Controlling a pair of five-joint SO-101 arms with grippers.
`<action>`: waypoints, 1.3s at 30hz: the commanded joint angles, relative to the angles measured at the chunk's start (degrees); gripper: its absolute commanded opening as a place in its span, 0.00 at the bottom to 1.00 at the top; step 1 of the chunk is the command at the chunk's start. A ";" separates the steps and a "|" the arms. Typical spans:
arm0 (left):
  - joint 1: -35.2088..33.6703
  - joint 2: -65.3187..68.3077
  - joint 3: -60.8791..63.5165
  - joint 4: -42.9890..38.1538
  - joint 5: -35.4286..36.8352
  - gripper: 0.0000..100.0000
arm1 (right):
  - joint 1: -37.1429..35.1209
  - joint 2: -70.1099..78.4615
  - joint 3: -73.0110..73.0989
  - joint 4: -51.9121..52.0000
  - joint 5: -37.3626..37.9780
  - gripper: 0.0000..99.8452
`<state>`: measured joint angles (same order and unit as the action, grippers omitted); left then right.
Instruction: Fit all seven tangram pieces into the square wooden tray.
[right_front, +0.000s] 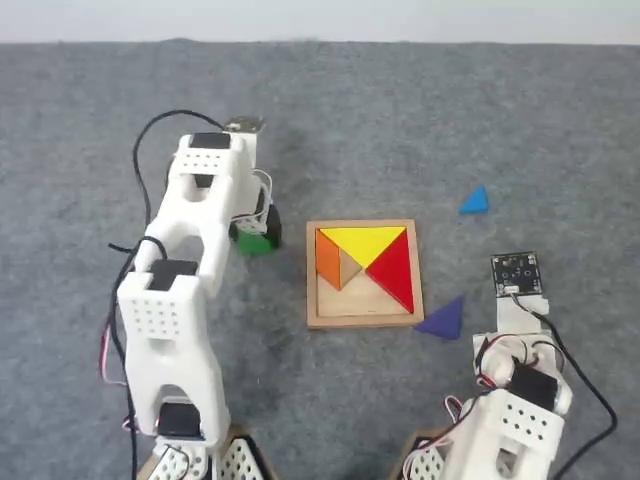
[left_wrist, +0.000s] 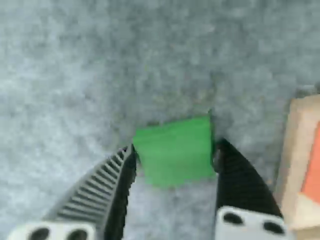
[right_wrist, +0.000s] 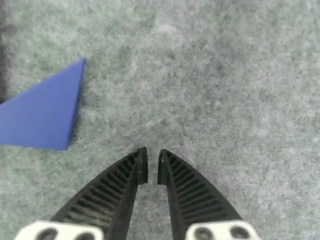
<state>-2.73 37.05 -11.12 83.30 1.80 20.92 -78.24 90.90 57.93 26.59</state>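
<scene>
Gripping a green piece (left_wrist: 174, 150) by two opposite sides: left fingers (left_wrist: 107, 182), low over the grey table (right_front: 520, 110), near the square wooden tray (right_front: 362, 316) on its orange side. Tray contents: yellow triangle (right_front: 362, 243) along the far edge, red triangle (right_front: 395, 272), orange piece (right_front: 327, 258). Right fingers (right_wrist: 125, 185): nearly closed, holding nothing, over the table near a dark blue triangle (right_wrist: 42, 110) lying just beside the tray's near corner. Light blue triangle (right_front: 474, 201): on the table, well apart from the tray.

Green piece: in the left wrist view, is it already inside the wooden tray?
No, the green piece is between the left gripper's jaws, over the grey cloth beside the tray.
</scene>
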 joint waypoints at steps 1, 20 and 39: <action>1.76 -0.26 -0.31 -0.70 0.09 0.25 | -0.22 -0.92 -0.35 -0.13 0.62 0.05; 11.78 -6.07 9.63 4.13 -7.47 0.09 | -0.13 -0.92 -0.35 -0.13 0.62 0.05; 11.60 -22.33 25.89 -6.42 -9.14 0.20 | -0.13 -0.92 -0.35 -0.13 0.62 0.05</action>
<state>8.53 18.77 12.53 81.54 -5.67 20.92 -78.24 90.90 57.93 26.59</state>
